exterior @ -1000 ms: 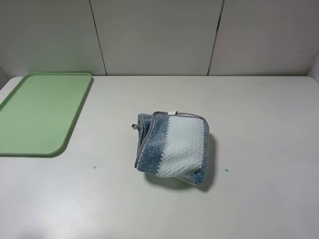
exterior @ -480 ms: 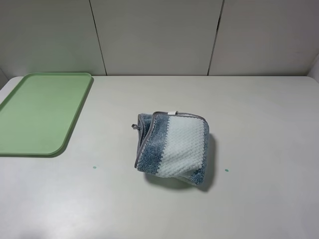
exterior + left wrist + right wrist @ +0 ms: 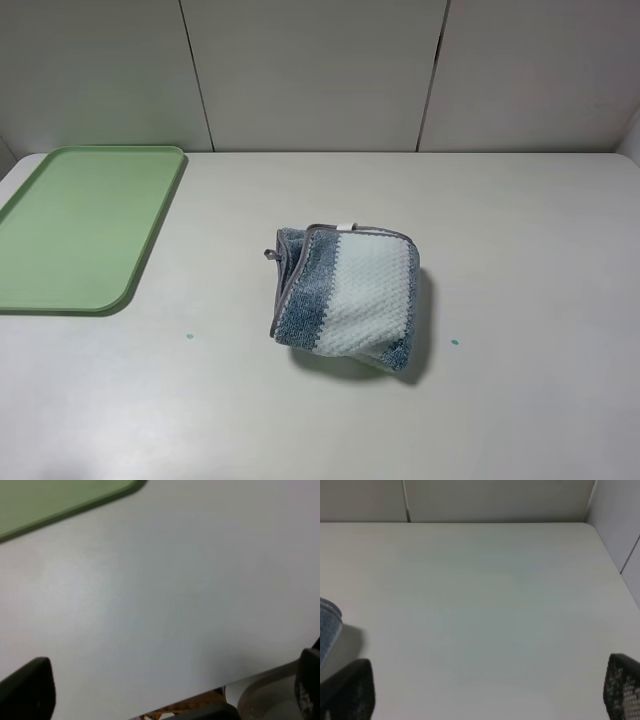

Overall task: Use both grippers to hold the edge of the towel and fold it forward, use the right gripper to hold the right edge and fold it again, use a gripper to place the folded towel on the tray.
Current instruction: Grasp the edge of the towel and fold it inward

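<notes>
Towel (image 3: 345,298) lies folded, untouched, apart from the left fingers (image 3: 27,690) and right fingers (image 3: 350,690), both spread wide and empty

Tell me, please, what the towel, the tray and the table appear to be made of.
Towel: thick woven cloth, probably cotton, going by its bumpy waffle texture and stitched grey hem. Tray: likely plastic, smooth light green with rounded corners. Table: a hard, smooth, matt white top; laminate perhaps.

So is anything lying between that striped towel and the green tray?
Nothing visible. Only bare table separates the towel from the tray, which sits to its left in the high view.
</notes>
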`<state>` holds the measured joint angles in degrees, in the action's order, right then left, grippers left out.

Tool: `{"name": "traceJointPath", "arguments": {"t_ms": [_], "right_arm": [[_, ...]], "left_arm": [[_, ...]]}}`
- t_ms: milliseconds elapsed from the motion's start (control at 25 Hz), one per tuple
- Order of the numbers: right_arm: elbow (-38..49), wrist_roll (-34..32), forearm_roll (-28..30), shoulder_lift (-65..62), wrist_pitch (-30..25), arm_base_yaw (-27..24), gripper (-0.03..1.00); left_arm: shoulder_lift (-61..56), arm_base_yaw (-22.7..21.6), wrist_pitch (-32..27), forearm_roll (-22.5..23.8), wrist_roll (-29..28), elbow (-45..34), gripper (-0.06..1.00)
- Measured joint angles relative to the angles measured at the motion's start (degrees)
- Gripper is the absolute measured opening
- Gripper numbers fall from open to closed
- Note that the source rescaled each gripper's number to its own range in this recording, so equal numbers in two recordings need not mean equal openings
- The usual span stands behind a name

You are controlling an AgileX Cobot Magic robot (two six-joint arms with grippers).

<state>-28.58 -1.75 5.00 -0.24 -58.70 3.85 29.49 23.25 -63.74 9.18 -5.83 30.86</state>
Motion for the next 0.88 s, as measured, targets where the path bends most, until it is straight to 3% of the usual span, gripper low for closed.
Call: {"name": "traceJointPath", "arguments": {"t_ms": [640, 880], "right_arm": [[0.0, 0.0, 0.0, 0.0, 0.0, 0.0, 1.0], [0.0, 0.0, 0.0, 0.0, 0.0, 0.0, 1.0]], "left_arm": [[0.0, 0.0, 0.93, -0.45, -0.49, 0.0, 0.95], [0.0, 0.0, 8.23, -3.31, -12.07, 0.0, 0.95]]}}
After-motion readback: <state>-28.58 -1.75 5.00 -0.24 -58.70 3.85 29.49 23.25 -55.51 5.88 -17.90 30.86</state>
